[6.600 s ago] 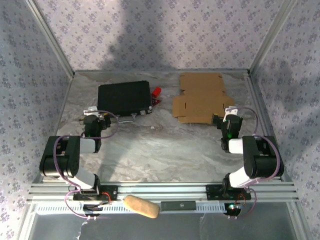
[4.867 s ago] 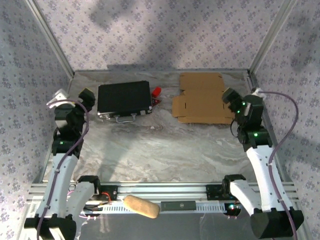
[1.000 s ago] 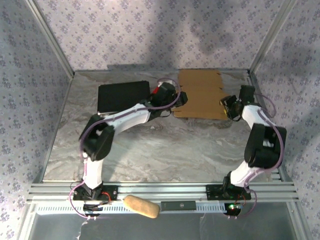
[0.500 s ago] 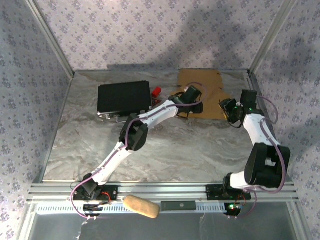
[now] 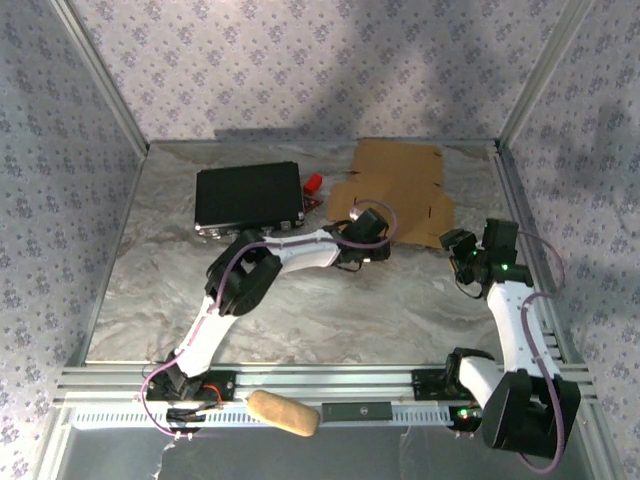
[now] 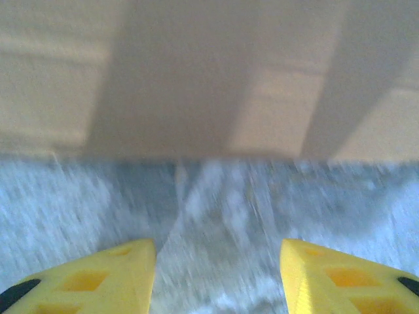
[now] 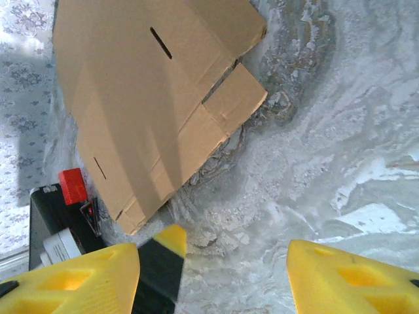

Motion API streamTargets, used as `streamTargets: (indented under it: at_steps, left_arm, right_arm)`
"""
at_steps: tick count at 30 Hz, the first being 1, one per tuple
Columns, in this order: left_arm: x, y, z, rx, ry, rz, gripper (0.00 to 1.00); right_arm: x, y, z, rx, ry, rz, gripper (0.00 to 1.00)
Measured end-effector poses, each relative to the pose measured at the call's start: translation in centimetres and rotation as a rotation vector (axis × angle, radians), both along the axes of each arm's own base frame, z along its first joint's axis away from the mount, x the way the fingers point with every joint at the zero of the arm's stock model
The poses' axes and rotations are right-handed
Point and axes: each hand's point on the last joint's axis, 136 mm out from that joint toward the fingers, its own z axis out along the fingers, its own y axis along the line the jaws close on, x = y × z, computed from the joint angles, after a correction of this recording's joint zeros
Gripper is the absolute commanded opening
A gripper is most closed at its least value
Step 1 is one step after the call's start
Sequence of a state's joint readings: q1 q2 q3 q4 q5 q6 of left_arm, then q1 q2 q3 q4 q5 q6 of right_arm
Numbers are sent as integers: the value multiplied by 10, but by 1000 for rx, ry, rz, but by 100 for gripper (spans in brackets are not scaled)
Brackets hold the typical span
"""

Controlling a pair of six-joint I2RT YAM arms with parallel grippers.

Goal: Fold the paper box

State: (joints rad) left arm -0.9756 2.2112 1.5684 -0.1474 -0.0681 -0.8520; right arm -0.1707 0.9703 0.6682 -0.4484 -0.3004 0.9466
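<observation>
The paper box is a flat brown die-cut cardboard sheet at the back of the table, right of centre. In the right wrist view the paper box lies flat, with slots and flaps showing. My left gripper hovers at the sheet's near edge. Its yellow fingers stand open over bare marble, the blurred cardboard just ahead. My right gripper is off the sheet's near right corner. The right gripper is open with nothing in it, and a left fingertip shows beside it.
A black rectangular case lies at the back left, with a small red object beside it. A tan rounded lump rests on the front rail. Metal frame posts and patterned walls close in the table.
My left gripper has drawn back from over the cardboard to its near edge. The right gripper has moved nearer and opened wider. The sheet has shifted and turned slightly.
</observation>
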Motion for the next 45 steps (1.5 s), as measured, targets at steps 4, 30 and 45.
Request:
streamTargets:
  at_steps: [4,30,45]
  left_arm:
    - [-41,-5,3,-20,15,-33,56]
    - [152,79,30,-14,1,150,62]
    - [144,79,7,-3,35,118,62]
  right_arm:
    - [1,-4,-2,-6,8,-12,65]
    - [57,34,-93,376,75,-96,62]
    - [71,36,-98,408,55,-112,59]
